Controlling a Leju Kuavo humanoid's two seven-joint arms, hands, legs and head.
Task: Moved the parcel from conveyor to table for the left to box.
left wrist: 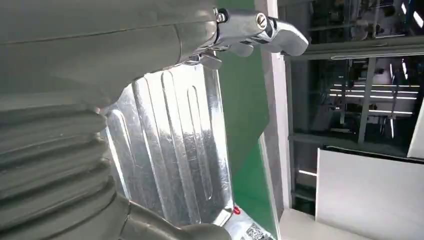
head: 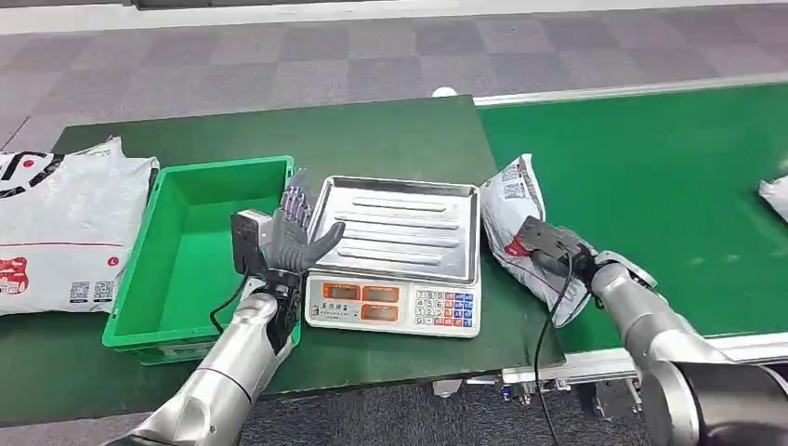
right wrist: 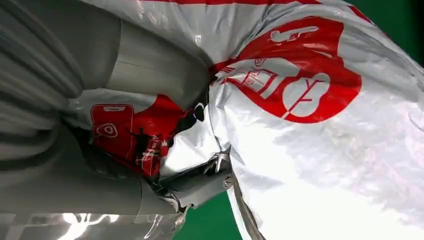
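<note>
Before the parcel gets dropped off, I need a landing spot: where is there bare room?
Free: the scale's steel tray, the green bin floor, and the table strip behind both. Crowded: the bin-scale gap holds the left hand; the right hand grips the parcel beside the scale.

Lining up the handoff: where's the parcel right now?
In the head view, the parcel sits right of the scale, at the conveyor's left edge, gripped by the right hand.
</note>
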